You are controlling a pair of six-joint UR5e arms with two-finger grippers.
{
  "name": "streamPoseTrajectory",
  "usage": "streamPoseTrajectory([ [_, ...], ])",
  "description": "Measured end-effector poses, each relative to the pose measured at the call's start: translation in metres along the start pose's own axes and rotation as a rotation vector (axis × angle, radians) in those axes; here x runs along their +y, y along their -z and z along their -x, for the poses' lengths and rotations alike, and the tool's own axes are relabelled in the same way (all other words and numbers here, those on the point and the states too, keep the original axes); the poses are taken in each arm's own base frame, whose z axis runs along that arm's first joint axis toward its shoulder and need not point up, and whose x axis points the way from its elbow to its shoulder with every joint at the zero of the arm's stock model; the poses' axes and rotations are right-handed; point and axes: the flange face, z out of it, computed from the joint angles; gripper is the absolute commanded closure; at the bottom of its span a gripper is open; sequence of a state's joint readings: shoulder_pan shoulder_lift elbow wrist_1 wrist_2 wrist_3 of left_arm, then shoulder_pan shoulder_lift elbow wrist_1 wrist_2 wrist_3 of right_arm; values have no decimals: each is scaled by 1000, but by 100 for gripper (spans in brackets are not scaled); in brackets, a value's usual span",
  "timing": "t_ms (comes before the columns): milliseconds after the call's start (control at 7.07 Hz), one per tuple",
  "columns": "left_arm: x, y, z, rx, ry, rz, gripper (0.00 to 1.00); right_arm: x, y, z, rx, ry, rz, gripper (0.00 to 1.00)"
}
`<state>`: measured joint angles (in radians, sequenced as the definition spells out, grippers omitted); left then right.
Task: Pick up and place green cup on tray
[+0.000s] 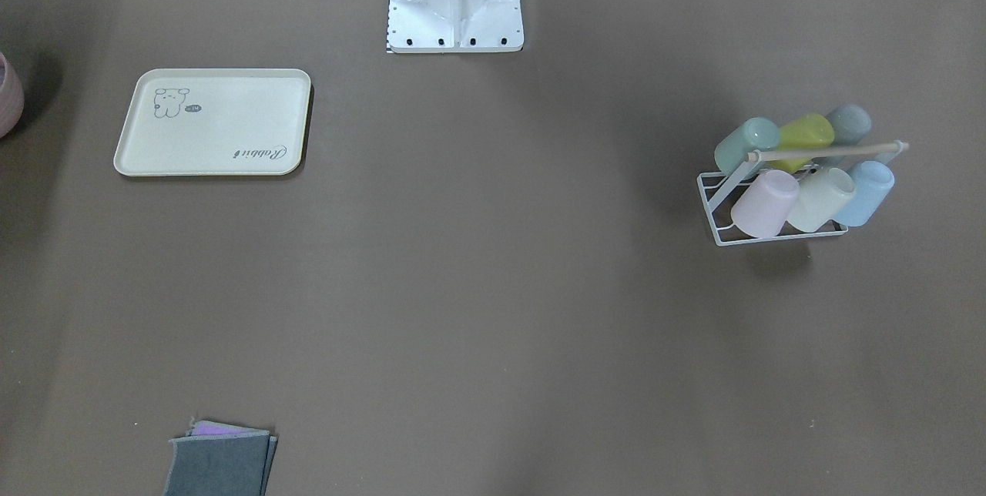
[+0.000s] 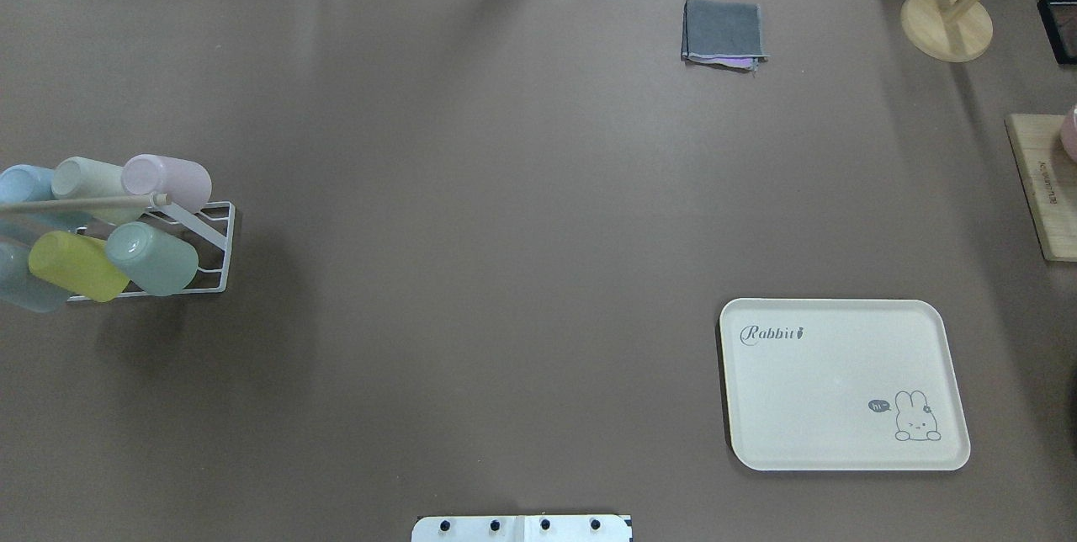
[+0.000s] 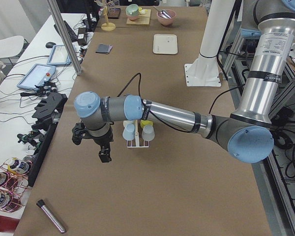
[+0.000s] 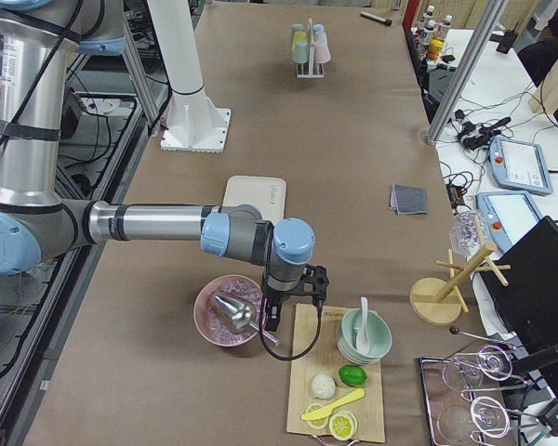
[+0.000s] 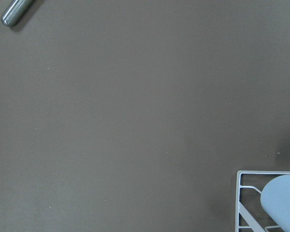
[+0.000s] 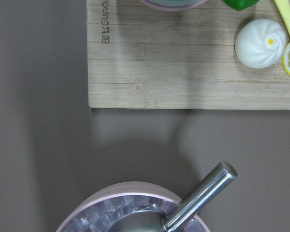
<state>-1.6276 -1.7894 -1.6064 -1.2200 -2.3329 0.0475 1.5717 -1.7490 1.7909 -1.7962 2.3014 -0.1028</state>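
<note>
the green cup (image 2: 153, 258) rests on the wire rack (image 2: 229, 247), well apart from the tray (image 2: 841, 382); whether the left gripper (image 3: 104, 156) or right gripper (image 4: 272, 319) is open, i can't tell.

A long counter (image 1: 493, 288) covered in matte brown fills the middle. Alongside it runs a white desk (image 3: 39, 44) strewn with cables, with an aluminium post (image 3: 65, 37) rising at its edge. The light is soft and even.

Pale mint-green plastic cup (image 2: 153, 258), cream rectangular tray (image 2: 833, 374) with grey animal drawing and script, matte brown counter (image 2: 471, 273)
</note>
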Motion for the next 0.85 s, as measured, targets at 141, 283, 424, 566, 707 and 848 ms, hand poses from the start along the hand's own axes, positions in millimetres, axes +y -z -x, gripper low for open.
streamPoseTrajectory([
  [141,1,6,-3,-3,-7,-10,2,0,1,0,-2,0,-2,0],
  [283,2,15,-5,-6,-17,-26,2,1,2,1,-5,-1,-2,0],
  [424,5,22,-8,-10,-26,-42,2,1,3,1,-6,-3,-2,0],
  [566,7,24,-9,-12,-28,-47,2,2,2,1,-7,-8,0,0],
  [707,9,23,-6,-18,-23,-44,2,2,1,1,-10,-13,2,0],
  [848,13,17,0,-25,-17,-35,2,2,0,3,-16,-14,2,0],
])
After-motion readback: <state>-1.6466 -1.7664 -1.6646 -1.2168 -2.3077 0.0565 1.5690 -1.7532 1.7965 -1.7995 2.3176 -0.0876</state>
